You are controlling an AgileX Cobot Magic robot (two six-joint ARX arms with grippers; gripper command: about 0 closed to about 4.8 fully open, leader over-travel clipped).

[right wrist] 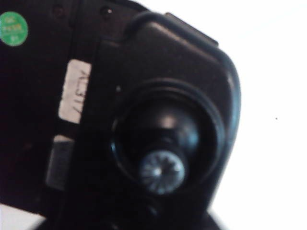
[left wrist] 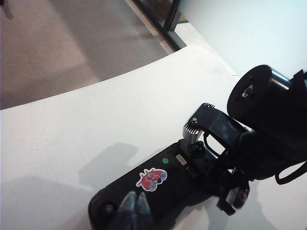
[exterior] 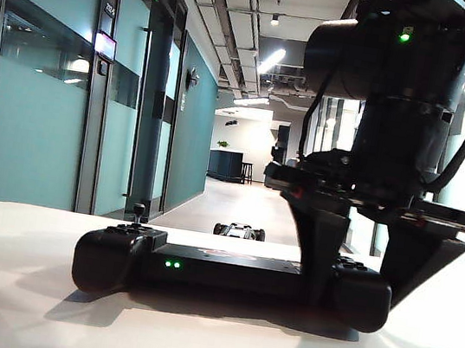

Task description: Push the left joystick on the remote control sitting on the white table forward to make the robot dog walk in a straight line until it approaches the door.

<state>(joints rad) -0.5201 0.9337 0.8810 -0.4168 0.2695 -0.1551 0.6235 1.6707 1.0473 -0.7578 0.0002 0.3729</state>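
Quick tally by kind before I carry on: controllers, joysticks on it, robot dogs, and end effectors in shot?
Remote control on the white table: 1
Joysticks: 2, left joystick and right joystick
Robot dog in the corridor: 1
End effectors: 2, left end effector and right end effector
Total: 6

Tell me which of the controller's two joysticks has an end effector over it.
The joystick on the exterior view's right end, straddled by the right end effector. The other joystick stands bare and untouched.
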